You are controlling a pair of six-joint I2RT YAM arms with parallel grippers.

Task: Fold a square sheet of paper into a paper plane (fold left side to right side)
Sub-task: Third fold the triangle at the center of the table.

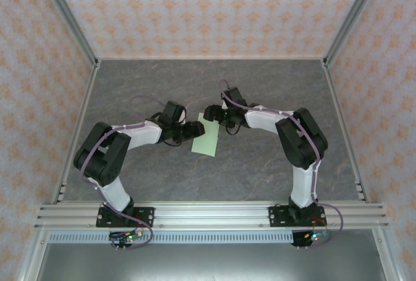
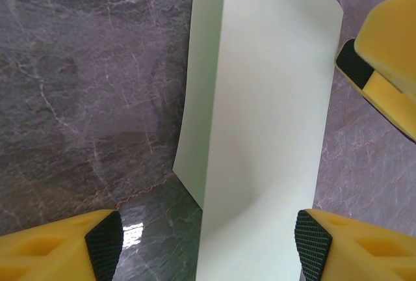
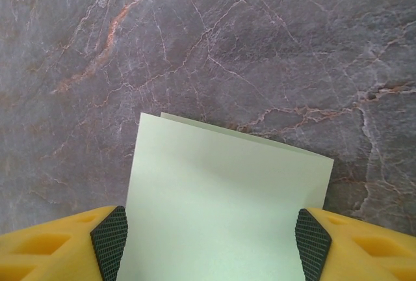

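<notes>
Grey table [image 1: 260,92], slick-looking: could let the square sheet of paper [image 1: 206,138] skate under any sideways nudge. Sheet mid-table between the two arms, folded to a narrow rectangle, top layer bowed up, not pressed flat: could spring open or crease crooked under a hasty press. Left gripper [image 1: 193,129] beside its left edge, jaws wide apart, holding nothing, straddling one end in the left wrist view. Right gripper [image 1: 212,113] at the far right corner, jaws likewise spread, gripping nothing, sheet lying between the pads [image 3: 109,242]. Could snag a long edge on closing and crumple or drag the lot; pad-to-sheet contact hard to judge here. Lower layer peeking past the upper along one side and at one end: risks a skewed centre line for every later fold. No sharp tip yet, so no heading. Long axis near-to-far across the table, far end tipped slightly right; lies flat apart from the bow.
</notes>
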